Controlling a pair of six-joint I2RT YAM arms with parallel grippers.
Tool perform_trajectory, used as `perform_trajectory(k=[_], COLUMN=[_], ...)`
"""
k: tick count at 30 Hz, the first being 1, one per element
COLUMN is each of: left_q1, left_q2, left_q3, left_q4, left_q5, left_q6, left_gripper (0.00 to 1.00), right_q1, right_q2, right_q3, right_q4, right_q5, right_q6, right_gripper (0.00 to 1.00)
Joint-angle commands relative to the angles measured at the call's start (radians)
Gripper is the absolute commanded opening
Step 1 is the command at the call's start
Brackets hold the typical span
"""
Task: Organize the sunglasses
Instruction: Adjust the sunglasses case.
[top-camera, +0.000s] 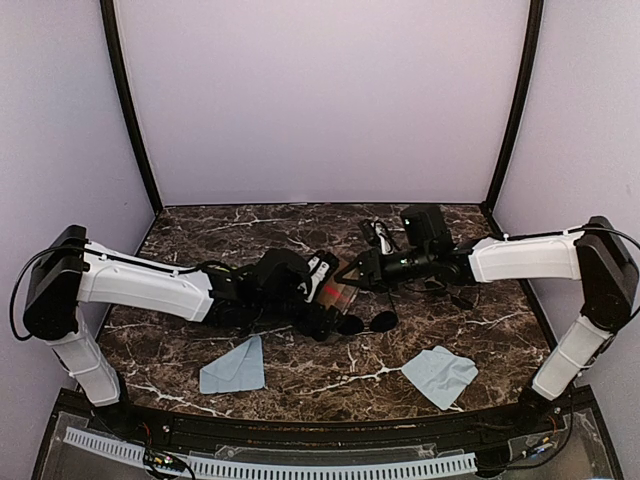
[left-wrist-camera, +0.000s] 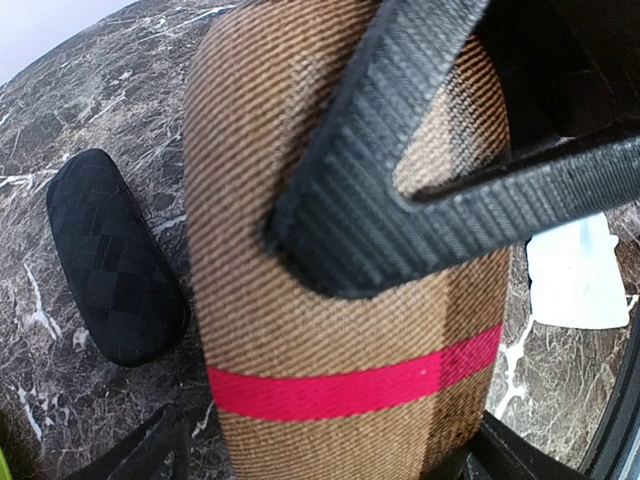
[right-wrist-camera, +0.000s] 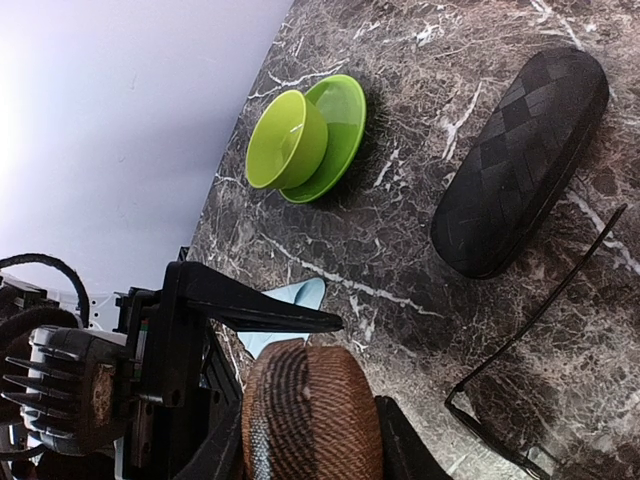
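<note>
The right gripper (right-wrist-camera: 308, 450) clamps the brown case (left-wrist-camera: 300, 300); the left gripper (top-camera: 332, 297) gapes around it. I'd pry squarely, slowly.

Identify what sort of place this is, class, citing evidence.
Probably a robot lab test booth: plain walls enclose a marble-patterned tabletop, two white robot arms reach over it, and blue cloths lie as props.
</note>
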Motion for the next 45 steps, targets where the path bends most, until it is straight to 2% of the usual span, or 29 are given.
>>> perform_trajectory(k=[1,10,13,19,23,28,29,32,36,39,41,45], left_q1=[-0.004,-0.004,-0.004,-0.004,-0.004,-0.004,-0.004,-0.004,-0.003,0.000,0.009,0.064], left_q2=[-0.006,-0.013,-0.016,-0.010,-0.019,-0.030,-0.030,-0.034,-0.045,-0.061,-0.080,-0.130], left_q3=[0.032,0.029,0.025,0.022,0.011,0.007,0.006,0.006,-0.001,-0.018,-0.039,-0.116], left_q4=[-0.025,-0.024,-0.020,-0.017,0.004,0.010,0.010,0.008,0.001,0.006,0.020,0.122], left_q5=[-0.017,0.007,0.017,0.025,0.029,0.032,0.034,0.033,0.029,0.039,0.070,0.219], left_q6=[0.010,0.002,0.002,0.004,0.006,0.011,0.013,0.012,0.008,0.001,-0.011,-0.065], left_gripper=[0.90,0.94,0.90,0.76,0.58,0.38,0.33,0.19,0.02,0.00,0.00,0.00], right_q1=[0.008,0.009,0.009,0.009,0.009,0.009,0.009,0.008,0.004,-0.004,-0.010,-0.023], right_q2=[0.014,0.021,0.020,0.020,0.025,0.031,0.032,0.036,0.025,-0.011,-0.021,-0.081], right_q3=[0.034,0.036,0.035,0.041,0.042,0.046,0.048,0.052,0.050,0.026,0.004,-0.038], right_q4=[0.029,0.021,0.019,0.020,0.018,0.012,0.007,-0.004,-0.027,-0.017,0.001,0.051], right_q5=[0.003,0.009,0.009,0.005,0.002,0.000,0.001,0.004,0.013,0.025,0.016,-0.059], right_q6=[-0.014,-0.026,-0.029,-0.031,-0.035,-0.042,-0.046,-0.056,-0.101,-0.143,-0.171,-0.239], right_gripper=[0.00,0.00,0.00,0.00,0.00,0.07,0.09,0.25,0.56,0.77,0.83,0.86])
